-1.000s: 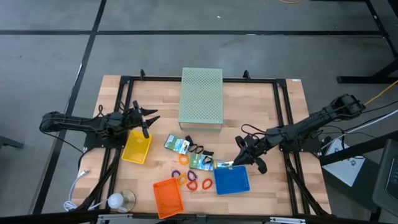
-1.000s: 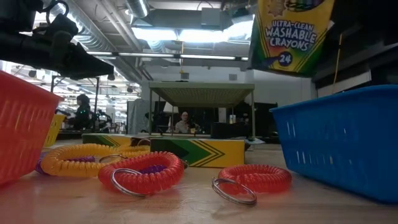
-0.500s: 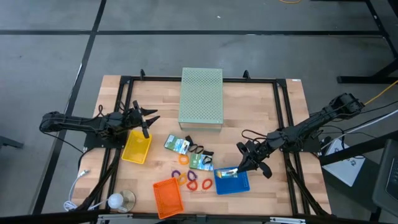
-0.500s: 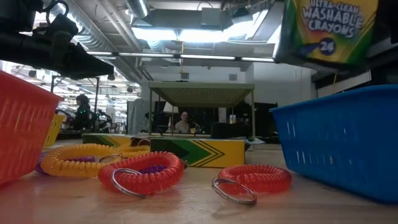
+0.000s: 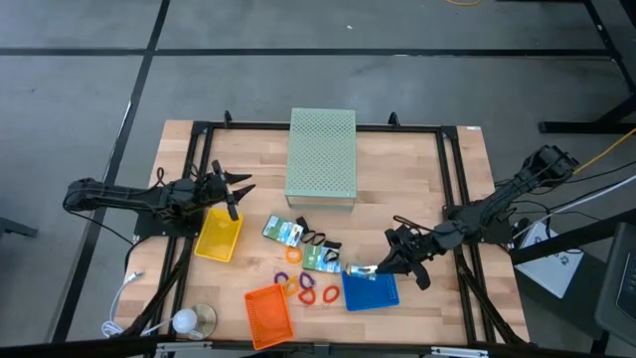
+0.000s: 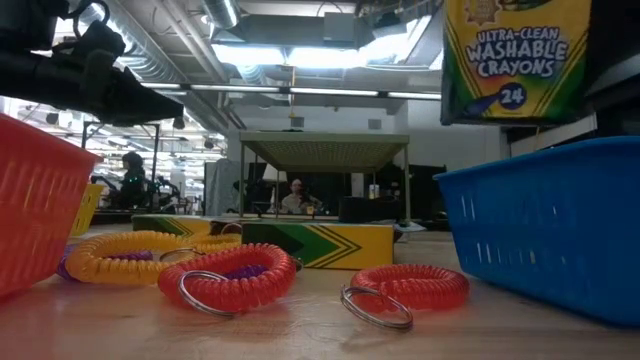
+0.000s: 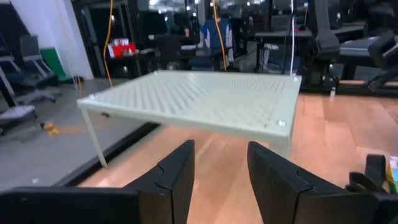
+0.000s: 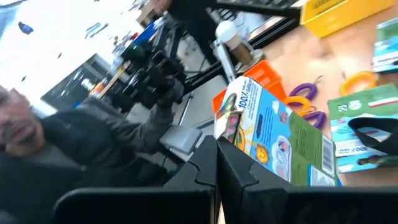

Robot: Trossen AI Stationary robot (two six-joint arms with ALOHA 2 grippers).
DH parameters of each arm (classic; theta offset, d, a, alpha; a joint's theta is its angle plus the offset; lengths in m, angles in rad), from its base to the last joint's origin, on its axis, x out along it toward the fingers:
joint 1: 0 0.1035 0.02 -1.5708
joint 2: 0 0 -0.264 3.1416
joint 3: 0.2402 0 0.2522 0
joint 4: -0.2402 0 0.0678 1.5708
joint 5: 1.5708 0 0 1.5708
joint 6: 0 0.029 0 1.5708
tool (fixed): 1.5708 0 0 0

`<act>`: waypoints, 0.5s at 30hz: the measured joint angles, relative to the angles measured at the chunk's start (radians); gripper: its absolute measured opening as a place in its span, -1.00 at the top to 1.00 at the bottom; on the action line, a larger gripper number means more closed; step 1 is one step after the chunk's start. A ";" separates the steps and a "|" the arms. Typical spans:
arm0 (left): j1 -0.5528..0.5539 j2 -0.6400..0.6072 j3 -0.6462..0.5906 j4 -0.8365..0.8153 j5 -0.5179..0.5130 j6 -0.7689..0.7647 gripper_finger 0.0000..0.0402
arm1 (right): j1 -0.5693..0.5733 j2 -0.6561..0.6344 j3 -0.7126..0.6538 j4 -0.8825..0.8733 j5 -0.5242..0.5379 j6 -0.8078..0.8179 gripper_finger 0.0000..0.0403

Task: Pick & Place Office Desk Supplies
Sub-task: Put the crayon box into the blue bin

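Observation:
My right gripper (image 5: 378, 268) is shut on a green, blue and yellow crayon packet (image 6: 515, 60), held above the far edge of the blue tray (image 5: 370, 291). Two more packets (image 5: 283, 231) (image 5: 321, 259) lie flat mid-table beside thin black loops (image 5: 314, 239). Orange, red and purple rings (image 5: 303, 288) lie between the orange tray (image 5: 268, 315) and the blue one. My left gripper (image 5: 238, 188) waits open at the left, above the far end of the yellow tray (image 5: 219, 235). My right gripper pinches the packet between its two fingers by the edge (image 8: 241, 149) that faces the table's right side. The fingers come about level from the right. The packet (image 5: 360, 269) is lifted clear and stands upright over the blue tray (image 6: 545, 230).
The large pale green perforated box (image 5: 322, 156) stands at the far middle on legs, also ahead of my left fingers (image 7: 199, 106). A clear cup and a white round object (image 5: 189, 320) sit at the near left corner. Bare wood lies at the far right.
My right gripper has swung toward the table's near edge with the packet and rolled. The packet, tilted before, now hangs upright farther over the blue tray. The gripper stays shut on it.

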 joint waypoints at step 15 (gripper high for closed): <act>0.000 0.000 0.000 0.113 0.001 0.068 0.29 | 0.246 0.006 0.001 -0.034 0.637 0.274 1.00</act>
